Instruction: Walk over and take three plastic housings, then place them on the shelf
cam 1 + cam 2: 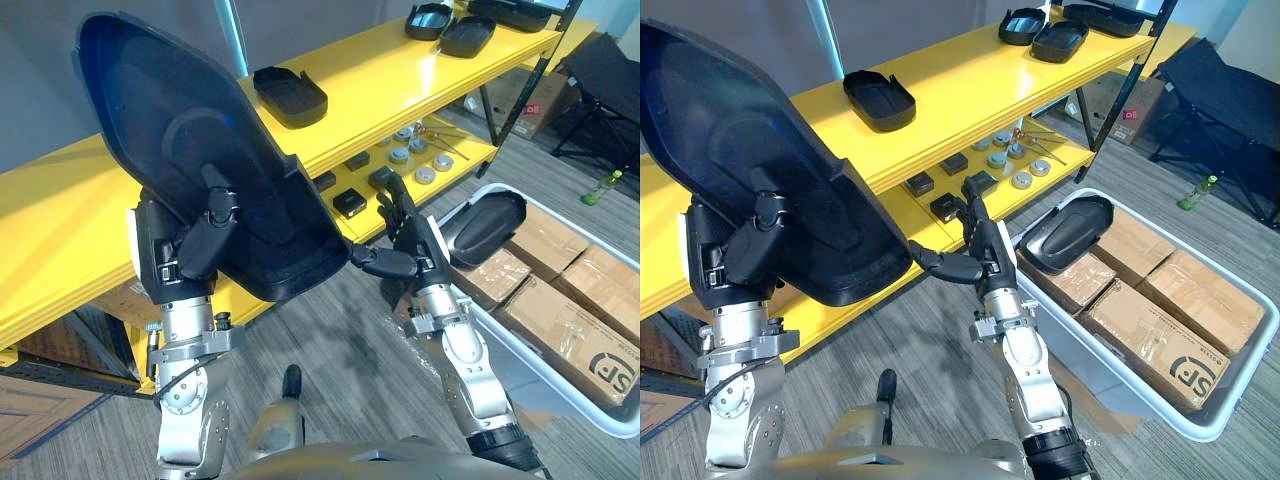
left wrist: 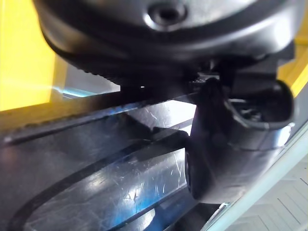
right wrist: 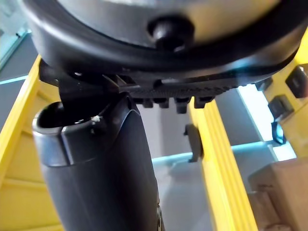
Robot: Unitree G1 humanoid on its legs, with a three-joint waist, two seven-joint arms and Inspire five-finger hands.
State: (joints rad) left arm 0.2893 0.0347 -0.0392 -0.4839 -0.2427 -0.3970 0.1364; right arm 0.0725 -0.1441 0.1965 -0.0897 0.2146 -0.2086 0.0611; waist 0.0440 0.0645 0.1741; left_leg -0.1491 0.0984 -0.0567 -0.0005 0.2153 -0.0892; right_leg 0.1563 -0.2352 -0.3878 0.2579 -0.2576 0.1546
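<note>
The yellow shelf (image 1: 60, 200) crosses the upper frame, its top bare at left. Centre-left, the big black housing (image 1: 190, 140) stands tilted, its lower rim pinched by the left hand (image 1: 195, 245). The right hand (image 1: 410, 240), at centre, has straight fingers and holds nothing. It should steady that rim while the housing is lowered flat onto the bare top.

The housing (image 1: 180, 130) is black plastic, mostly matt, with fine scratches where it shines. The yellow shelf (image 1: 400, 75) looks smooth and glossy; the boxes (image 1: 1180, 300) are matt brown cardboard, their bin (image 1: 1110, 372) smooth pale plastic.
</note>
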